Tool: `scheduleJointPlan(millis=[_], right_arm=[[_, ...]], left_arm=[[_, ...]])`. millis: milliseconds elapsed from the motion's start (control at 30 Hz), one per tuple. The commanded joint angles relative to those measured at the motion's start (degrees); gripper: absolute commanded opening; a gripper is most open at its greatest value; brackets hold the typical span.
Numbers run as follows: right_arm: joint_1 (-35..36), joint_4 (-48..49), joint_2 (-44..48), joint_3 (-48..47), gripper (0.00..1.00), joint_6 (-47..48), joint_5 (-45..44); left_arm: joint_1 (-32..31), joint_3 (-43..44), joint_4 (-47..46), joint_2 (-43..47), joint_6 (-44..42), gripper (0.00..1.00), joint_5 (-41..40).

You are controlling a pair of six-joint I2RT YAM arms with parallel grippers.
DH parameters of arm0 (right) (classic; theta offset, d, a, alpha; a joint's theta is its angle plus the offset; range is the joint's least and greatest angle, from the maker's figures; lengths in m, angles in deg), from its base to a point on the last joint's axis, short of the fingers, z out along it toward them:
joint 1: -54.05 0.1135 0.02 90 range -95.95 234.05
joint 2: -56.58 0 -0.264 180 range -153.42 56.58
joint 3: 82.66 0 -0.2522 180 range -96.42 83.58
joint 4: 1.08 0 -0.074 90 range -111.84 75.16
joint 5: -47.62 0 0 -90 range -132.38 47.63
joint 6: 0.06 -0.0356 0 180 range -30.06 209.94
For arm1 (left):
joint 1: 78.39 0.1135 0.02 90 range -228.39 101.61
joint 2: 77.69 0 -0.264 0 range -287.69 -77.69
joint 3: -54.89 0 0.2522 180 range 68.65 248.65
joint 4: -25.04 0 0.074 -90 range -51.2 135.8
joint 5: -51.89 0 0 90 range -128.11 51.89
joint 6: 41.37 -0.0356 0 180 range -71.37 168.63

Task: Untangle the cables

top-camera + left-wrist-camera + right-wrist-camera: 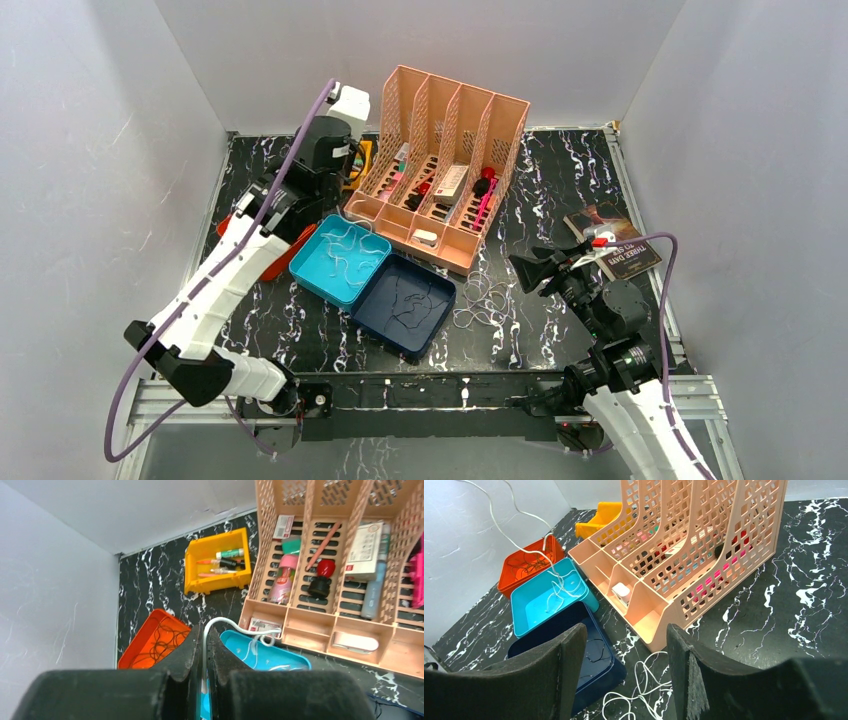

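My left gripper (205, 630) is shut on a thin white cable (225, 621), which loops out from its fingertips and hangs down into the teal tray (280, 655). The right wrist view shows that cable (514, 542) rising from the teal tray (524, 625), which holds more white strands. Beside it, a navy tray (385, 320) holds black cables (410, 300). An orange tray (145, 645) holds dark curly cables (162, 640). My right gripper (626, 630) is open and holds nothing. It hovers over a loose pile of white cables (639, 690) on the table right of the navy tray.
A pink file organiser (440, 150) full of small items stands behind the trays. A yellow bin (215, 565) with pens sits at the back left. A book (612, 245) lies at the right edge. White walls enclose the black marbled table (560, 180).
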Motion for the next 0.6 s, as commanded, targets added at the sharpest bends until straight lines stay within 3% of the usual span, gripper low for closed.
scheduleJointPlan(millis=[0,567], right_arm=[[-0.1,4.0,-0.5,0.3,0.68,-0.4,0.8],[-0.1,6.6,-2.4,1.3,0.68,-1.5,2.0]], left_arm=[[1.7,-3.9,0.2,4.5,2.4,0.0,-1.7],[4.3,-14.7,6.1,6.8,10.1,0.0,3.5]])
